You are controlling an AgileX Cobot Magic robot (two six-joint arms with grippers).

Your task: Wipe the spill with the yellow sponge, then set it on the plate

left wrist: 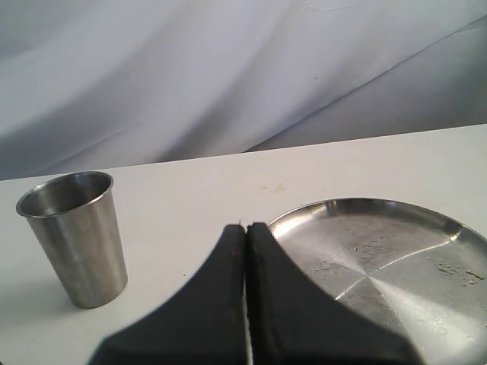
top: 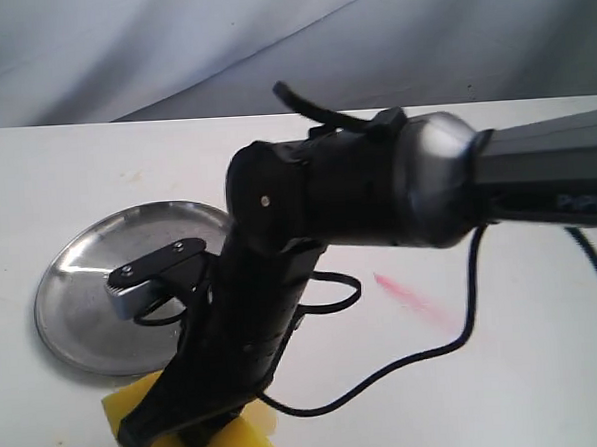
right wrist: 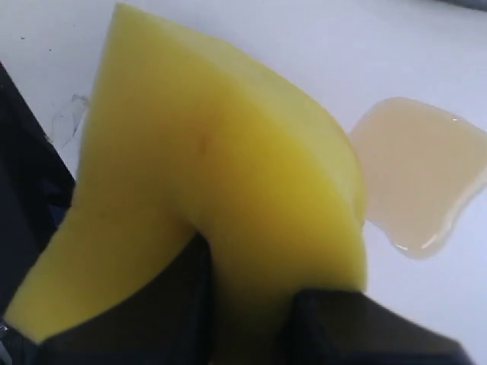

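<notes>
My right gripper is shut on the yellow sponge, pinching the foam between its two dark fingers. The sponge's edge lies right beside the spill, a small amber-tan puddle on the white table. In the exterior view the right arm reaches down to the front edge, where the yellow sponge shows under the gripper; the spill is partly hidden there. The plate, a shiny silver dish, lies just behind the sponge. My left gripper is shut and empty, held well above the table.
A metal cup stands upright on the table beside the plate. A pink-red streak marks the table to the right of the arm. A black cable loops over the tabletop. Grey cloth hangs behind the table.
</notes>
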